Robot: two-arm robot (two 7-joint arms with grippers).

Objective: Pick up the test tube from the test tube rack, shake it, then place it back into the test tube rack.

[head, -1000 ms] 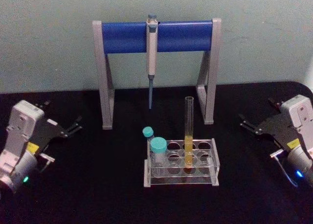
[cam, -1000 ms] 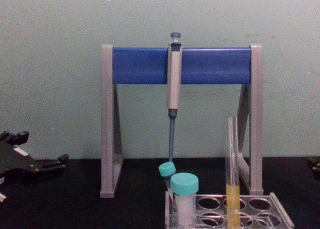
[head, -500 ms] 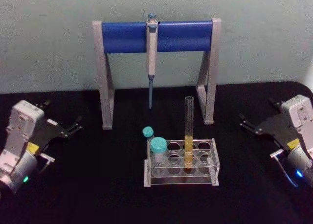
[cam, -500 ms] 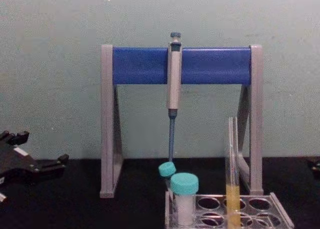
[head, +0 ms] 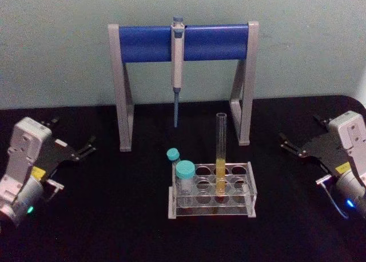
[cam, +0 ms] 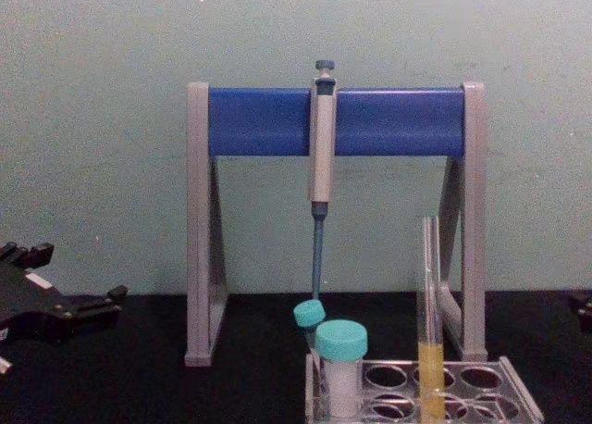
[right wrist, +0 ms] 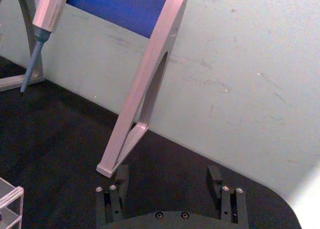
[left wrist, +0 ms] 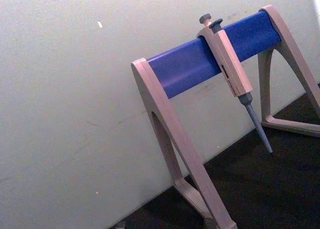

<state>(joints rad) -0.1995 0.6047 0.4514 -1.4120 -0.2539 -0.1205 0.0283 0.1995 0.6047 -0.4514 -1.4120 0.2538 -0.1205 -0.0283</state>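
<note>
Left gripper parked far left, fingers spread; right gripper far right, likewise.

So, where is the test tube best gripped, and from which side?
Grip the clear upper part of the test tube, above the yellow liquid and the test tube rack. It stands upright, with capped vials on its left and none on its right, so the open right gripper probably has the easier sideways approach.
</note>
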